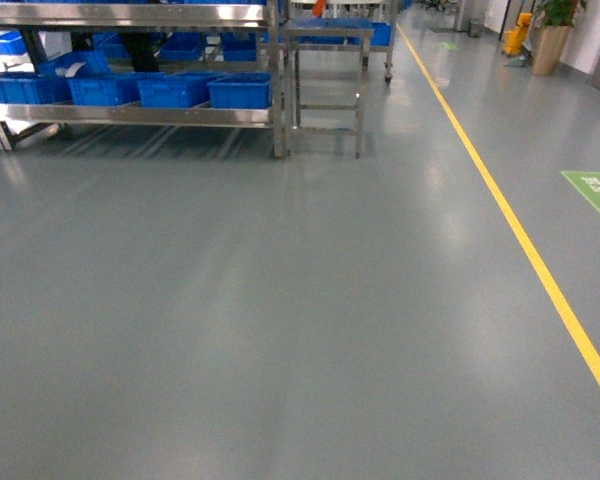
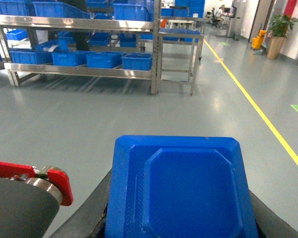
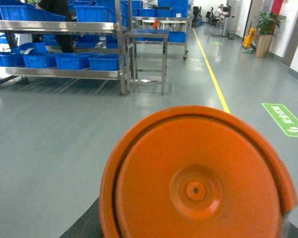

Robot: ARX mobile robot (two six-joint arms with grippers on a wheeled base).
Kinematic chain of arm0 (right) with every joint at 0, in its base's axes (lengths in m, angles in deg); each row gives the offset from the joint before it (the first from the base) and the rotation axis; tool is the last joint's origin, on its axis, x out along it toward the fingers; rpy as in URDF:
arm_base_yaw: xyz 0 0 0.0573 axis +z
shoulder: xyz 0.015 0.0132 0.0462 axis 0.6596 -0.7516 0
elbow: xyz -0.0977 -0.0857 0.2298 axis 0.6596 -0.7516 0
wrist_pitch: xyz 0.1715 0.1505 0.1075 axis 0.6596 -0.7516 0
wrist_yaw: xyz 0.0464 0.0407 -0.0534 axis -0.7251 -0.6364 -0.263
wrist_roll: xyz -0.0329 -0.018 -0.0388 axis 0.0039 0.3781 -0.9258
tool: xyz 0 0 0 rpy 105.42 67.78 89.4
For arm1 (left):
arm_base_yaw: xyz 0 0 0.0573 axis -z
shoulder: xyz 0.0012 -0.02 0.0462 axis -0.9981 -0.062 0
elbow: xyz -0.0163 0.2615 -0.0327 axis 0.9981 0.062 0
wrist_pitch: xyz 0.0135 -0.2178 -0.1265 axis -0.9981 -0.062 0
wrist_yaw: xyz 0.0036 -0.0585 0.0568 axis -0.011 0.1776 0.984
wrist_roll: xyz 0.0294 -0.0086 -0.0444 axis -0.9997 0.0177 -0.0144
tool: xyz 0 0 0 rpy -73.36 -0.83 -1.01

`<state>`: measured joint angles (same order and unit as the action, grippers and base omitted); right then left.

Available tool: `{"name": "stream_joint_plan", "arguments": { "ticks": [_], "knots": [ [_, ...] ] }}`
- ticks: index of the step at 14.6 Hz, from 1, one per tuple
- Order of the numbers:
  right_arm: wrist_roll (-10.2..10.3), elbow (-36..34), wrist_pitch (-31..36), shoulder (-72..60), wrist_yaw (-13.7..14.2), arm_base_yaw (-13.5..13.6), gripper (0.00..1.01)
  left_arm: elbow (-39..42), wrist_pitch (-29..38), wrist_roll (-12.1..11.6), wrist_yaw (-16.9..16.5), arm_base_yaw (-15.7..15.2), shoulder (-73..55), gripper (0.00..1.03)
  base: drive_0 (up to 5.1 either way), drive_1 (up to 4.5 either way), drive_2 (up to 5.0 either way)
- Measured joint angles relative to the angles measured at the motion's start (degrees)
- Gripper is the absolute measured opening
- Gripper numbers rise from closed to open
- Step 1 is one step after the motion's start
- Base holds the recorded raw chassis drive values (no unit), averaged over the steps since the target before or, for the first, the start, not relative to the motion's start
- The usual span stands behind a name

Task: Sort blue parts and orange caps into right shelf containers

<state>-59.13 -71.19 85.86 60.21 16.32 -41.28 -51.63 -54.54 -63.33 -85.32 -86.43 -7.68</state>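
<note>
In the left wrist view a square blue part (image 2: pixel 188 188) with a raised octagonal face fills the lower frame. My left gripper (image 2: pixel 181 225) is shut on it, with dark fingers (image 2: pixel 87 215) at both sides. In the right wrist view my right gripper (image 3: pixel 188 230) is shut on a round orange cap (image 3: pixel 196 178), which hides most of the jaws. Bright-blue crates (image 1: pixel 240 92) sit far off on a steel shelf rack (image 1: pixel 130 114). The steel stand to its right has a flat blue top. Neither gripper shows in the head view.
Grey floor lies between me and the rack. A yellow line (image 1: pixel 525 240) runs along the right, with a green floor sign (image 1: pixel 595 192) beyond it. A person in dark clothes (image 3: pixel 57 20) stands behind the rack. A potted plant (image 1: pixel 552 35) is far right.
</note>
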Motion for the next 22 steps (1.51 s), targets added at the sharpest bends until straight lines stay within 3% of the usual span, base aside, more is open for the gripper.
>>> {"name": "stream_joint_plan", "arguments": {
  "ticks": [5,22],
  "knots": [
    [0.0,0.0,0.0,0.0,0.1,0.0,0.45,0.0,0.0,0.0,0.0,0.1,0.0,0.42,-0.8,-0.83,-0.8],
    [0.0,0.0,-0.1,0.0,0.0,0.0,0.45,0.0,-0.1,0.0,0.0,0.0,0.0,0.42,0.0,4.23,-4.2]
  ]
}}
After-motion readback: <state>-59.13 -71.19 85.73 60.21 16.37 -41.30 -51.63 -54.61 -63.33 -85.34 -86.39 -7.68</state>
